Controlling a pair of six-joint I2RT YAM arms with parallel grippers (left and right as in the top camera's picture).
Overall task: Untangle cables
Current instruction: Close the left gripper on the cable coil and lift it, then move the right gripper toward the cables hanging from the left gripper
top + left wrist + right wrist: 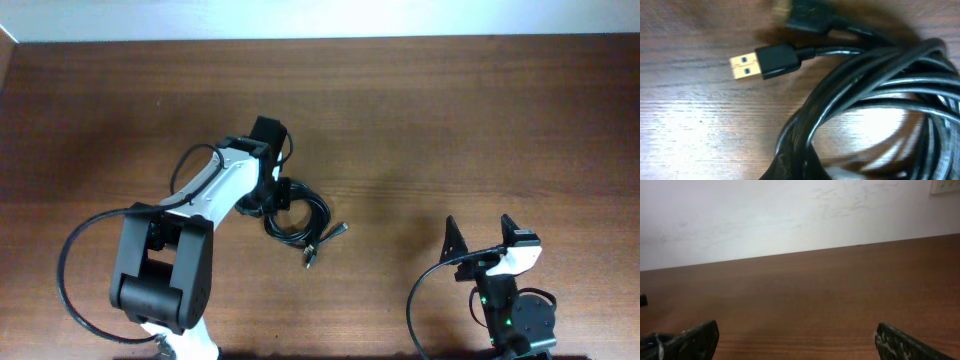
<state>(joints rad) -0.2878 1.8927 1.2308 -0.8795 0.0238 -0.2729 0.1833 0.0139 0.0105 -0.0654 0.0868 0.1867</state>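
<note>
The cables lie as a coiled black bundle at the table's middle, with metal-tipped plugs sticking out at its lower right. My left gripper is down on the coil's left edge. In the left wrist view the cables converge into the jaws, which appear shut on the strands. A gold USB plug lies loose on the wood, and a second plug sits blurred at the top. My right gripper is open and empty near the front right, far from the bundle; it also shows in the right wrist view.
The brown wooden table stretches behind and to both sides of the coil. A white wall stands beyond the far edge. Thick black arm wires loop beside the left arm base and the right arm base.
</note>
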